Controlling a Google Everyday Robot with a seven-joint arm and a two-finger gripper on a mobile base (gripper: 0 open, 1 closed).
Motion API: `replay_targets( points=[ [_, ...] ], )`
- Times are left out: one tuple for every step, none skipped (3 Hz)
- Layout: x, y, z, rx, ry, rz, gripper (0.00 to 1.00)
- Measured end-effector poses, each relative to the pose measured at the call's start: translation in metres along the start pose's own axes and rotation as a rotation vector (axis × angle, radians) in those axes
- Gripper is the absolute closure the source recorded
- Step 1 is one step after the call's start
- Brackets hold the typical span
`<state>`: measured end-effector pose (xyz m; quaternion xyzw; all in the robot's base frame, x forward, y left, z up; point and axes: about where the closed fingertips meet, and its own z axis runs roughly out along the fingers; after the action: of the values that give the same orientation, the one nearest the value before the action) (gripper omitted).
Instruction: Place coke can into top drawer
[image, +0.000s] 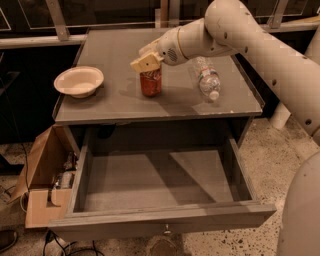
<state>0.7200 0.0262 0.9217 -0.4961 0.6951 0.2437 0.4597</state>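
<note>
The red coke can (150, 83) stands upright on the cabinet top (120, 100), near its middle. My gripper (146, 61) reaches in from the right and sits right over the can's top, its pale fingers (146, 63) covering the rim. The top drawer (162, 216) is pulled wide open below the cabinet top, with an empty grey-brown floor and a small knob (165, 231) on its front panel.
A white bowl (78, 81) sits at the left of the cabinet top. A clear plastic water bottle (206, 77) lies on its side at the right. An open cardboard box (46, 175) stands on the floor to the left. My arm (260, 45) spans the upper right.
</note>
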Motion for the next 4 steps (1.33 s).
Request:
replay_targets(
  points=[
    [-0.005,0.002,-0.004,-0.005,-0.008,0.01,1.0],
    [-0.021,0.002,-0.026,0.008,-0.03,0.02,1.0],
    [-0.051,0.032,-0.096,0.036,-0.077,0.04,1.0],
    [-0.051,0.033,-0.1,0.041,-0.076,0.04,1.0]
  ],
)
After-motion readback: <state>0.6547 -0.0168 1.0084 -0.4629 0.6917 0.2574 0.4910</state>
